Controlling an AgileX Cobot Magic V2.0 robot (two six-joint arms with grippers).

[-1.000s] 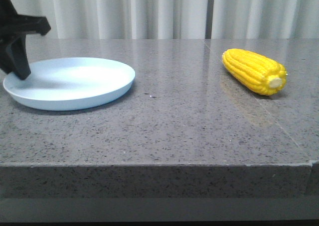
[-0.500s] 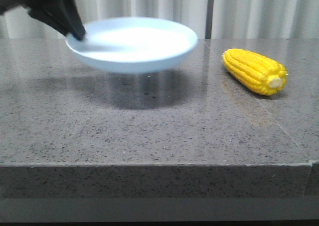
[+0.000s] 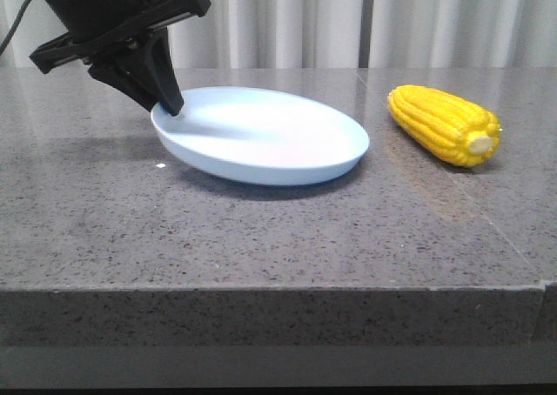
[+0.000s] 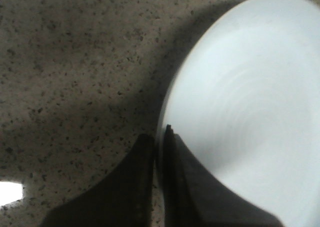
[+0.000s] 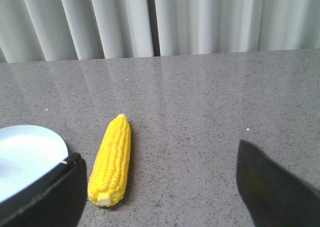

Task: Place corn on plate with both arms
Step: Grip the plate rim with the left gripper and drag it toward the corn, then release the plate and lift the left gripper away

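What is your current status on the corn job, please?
Left claw shut on plate rim, plate tilted. Right claw open, empty. Corn on table beside plate, untouched. Nothing in the way.

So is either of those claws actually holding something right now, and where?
Yes: the left gripper pinches the plate by its rim. The right gripper is open, holding nothing.

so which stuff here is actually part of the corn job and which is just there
Part of the job:
- corn
- plate
- left gripper, shut on the plate's rim
- right gripper, open, in front of the corn

Just there:
- table
- curtain
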